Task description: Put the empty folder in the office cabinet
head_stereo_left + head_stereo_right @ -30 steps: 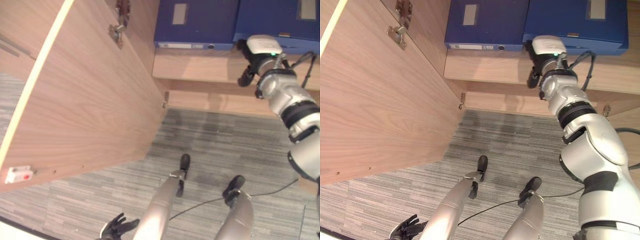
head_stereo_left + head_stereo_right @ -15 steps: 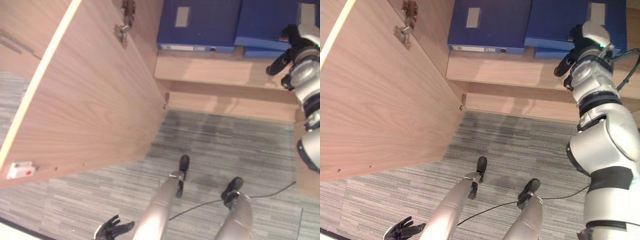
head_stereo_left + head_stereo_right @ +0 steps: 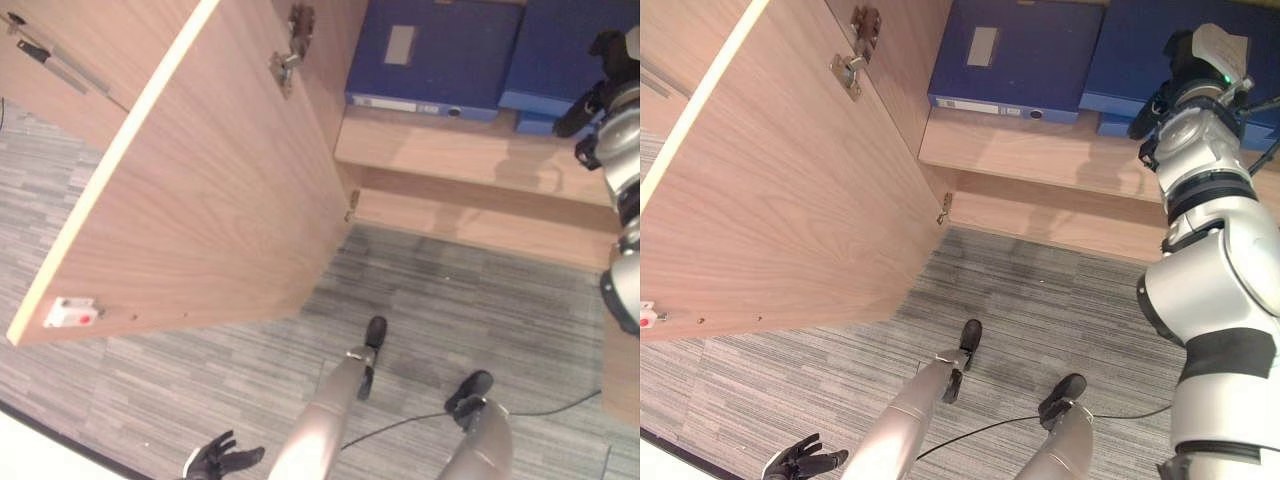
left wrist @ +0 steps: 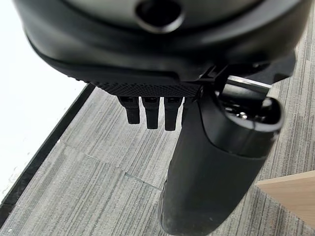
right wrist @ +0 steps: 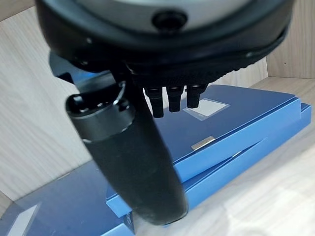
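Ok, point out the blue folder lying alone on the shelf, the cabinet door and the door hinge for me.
Blue folder (image 3: 1015, 55), right eye view, on its top cover below the pale label.
Cabinet door (image 3: 215, 215), left eye view, middle of its wooden inner face.
Hinge (image 3: 848, 72), right eye view, on its metal arm.

Folders (image 3: 1018, 55): dark blue, each with a pale grey label patch; one spine strip white; cabinet door (image 3: 200, 200): light wood grain, pale cream edge; small white catch (image 3: 72, 313) with red dot; carpet (image 3: 1060, 300): grey, fine striped weave; hands (image 3: 800, 462): black.
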### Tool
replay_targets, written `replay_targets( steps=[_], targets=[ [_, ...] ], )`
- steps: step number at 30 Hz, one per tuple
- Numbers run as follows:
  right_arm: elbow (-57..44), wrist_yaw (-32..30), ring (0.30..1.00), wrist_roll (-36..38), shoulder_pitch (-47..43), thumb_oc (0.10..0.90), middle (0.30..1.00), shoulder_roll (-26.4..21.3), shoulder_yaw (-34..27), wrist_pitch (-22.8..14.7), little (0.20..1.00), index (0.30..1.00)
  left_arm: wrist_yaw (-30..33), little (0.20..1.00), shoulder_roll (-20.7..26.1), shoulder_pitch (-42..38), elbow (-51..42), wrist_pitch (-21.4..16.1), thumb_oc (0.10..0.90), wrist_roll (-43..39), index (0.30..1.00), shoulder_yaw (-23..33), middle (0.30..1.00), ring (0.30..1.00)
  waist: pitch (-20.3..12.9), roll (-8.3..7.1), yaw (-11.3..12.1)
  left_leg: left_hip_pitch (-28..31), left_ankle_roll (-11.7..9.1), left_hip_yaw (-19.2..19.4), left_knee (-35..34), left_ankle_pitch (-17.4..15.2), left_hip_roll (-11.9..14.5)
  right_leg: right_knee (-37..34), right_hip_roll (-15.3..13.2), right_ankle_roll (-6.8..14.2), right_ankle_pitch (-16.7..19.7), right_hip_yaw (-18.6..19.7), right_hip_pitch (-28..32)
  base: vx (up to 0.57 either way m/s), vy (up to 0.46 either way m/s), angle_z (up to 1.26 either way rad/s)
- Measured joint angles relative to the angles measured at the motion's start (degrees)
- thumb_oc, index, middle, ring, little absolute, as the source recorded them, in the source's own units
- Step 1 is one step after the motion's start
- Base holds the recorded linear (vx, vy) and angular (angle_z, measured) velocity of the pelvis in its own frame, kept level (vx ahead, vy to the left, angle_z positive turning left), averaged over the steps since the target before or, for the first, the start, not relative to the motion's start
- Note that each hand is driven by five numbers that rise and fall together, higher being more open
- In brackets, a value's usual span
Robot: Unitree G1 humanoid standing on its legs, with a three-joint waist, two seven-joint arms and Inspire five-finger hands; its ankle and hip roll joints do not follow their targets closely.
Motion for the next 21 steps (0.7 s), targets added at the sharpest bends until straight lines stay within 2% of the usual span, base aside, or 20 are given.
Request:
replay_targets(
  steps=[3,4,5,6,8,9,10,14,21],
  targets=[
    [-0.1,0.2,0.900,-6.6,1.6,0.800,0.900,0.6,3.7,0.3,0.900,0.900,0.0,0.900,0.0,0.0,-0.2,0.1,0.800,0.5,0.900,-0.1,0.900,0.900,0.0,0.01,0.3,0.7,0.0,0.0,-0.4,0.0,0.0,-0.5,0.0,0.3,-0.3,0.0,0.5,0.00,0.000,0.00],
    [-0.3,-0.7,0.900,-11.7,2.3,0.800,0.900,1.5,6.3,1.1,0.900,0.900,0.1,0.900,0.0,0.3,-0.6,0.1,0.800,0.5,0.900,0.0,0.900,0.900,0.0,0.06,0.3,0.9,-0.1,0.0,-0.7,0.0,0.0,-0.6,0.0,0.5,-0.5,0.0,0.6,0.00,0.000,0.00],
    [-0.7,-1.5,0.900,-20.3,4.7,0.800,0.900,3.0,8.4,1.7,0.900,0.900,-0.1,0.900,-0.2,0.6,-1.2,0.2,0.800,0.6,0.900,-0.3,0.900,0.900,-0.1,0.09,0.3,1.6,-0.1,0.0,-0.9,0.1,0.0,-1.0,0.1,0.4,-0.6,0.0,0.9,-0.01,0.020,-0.04],
    [-0.9,-1.4,0.900,-22.7,5.9,0.800,0.900,4.1,8.8,1.5,0.900,0.900,-0.1,0.900,-0.2,0.6,-1.3,0.1,0.800,0.6,0.900,-0.4,0.900,0.900,-0.1,0.11,0.3,1.8,-0.1,0.0,-1.0,0.1,0.0,-1.1,0.1,0.4,-0.6,0.0,1.0,0.00,0.000,0.00],
    [-5.5,-1.8,0.900,-34.2,9.2,0.800,0.900,4.1,14.6,3.2,0.900,0.900,0.1,0.900,-0.2,1.1,-3.0,0.4,0.800,0.6,0.900,-0.3,0.900,0.900,-0.1,0.16,0.3,1.8,-0.1,0.1,-1.3,0.1,0.0,-1.5,0.1,0.4,-0.6,0.0,1.1,0.00,0.000,0.00],
    [-6.1,-1.8,0.900,-37.4,9.8,0.800,0.900,4.2,15.3,3.1,0.900,0.900,0.0,0.900,-0.3,1.1,-3.3,0.3,0.800,0.6,0.900,-0.3,0.900,0.900,-0.1,0.16,0.3,1.8,-0.2,0.1,-1.4,0.1,0.0,-1.6,0.1,0.4,-0.6,0.0,1.0,0.00,0.000,0.00],
    [-7.9,-1.7,0.900,-43.7,11.1,0.800,0.900,4.6,15.9,1.7,0.900,0.900,0.0,0.900,-0.5,1.1,-3.7,0.0,0.800,0.6,0.900,-0.3,0.900,0.900,-0.1,0.18,0.3,1.7,-0.2,0.2,-1.6,0.1,-0.1,-1.6,0.0,0.5,-0.4,0.0,1.1,0.00,0.000,0.00],
    [-9.2,-2.1,0.900,-50.2,11.6,0.800,0.900,6.5,16.1,1.3,0.900,0.900,0.1,0.900,-0.5,1.1,-4.1,-0.2,0.800,0.6,0.900,-0.3,0.900,0.900,-0.1,0.31,0.4,1.8,-0.6,0.1,-1.9,0.4,-0.1,-1.6,0.0,0.1,0.0,-0.1,1.1,0.00,0.000,0.00],
    [-9.5,-3.7,0.900,-50.2,11.6,0.800,0.900,6.5,16.0,2.0,0.900,0.900,0.2,0.900,-0.5,1.1,-4.1,-0.4,0.800,0.5,0.900,-0.3,0.900,0.900,0.0,0.48,0.5,1.8,-0.6,-0.4,-2.1,0.4,-0.1,-1.3,0.1,0.0,-0.1,-0.6,1.5,0.00,0.000,0.00]
  ],
)
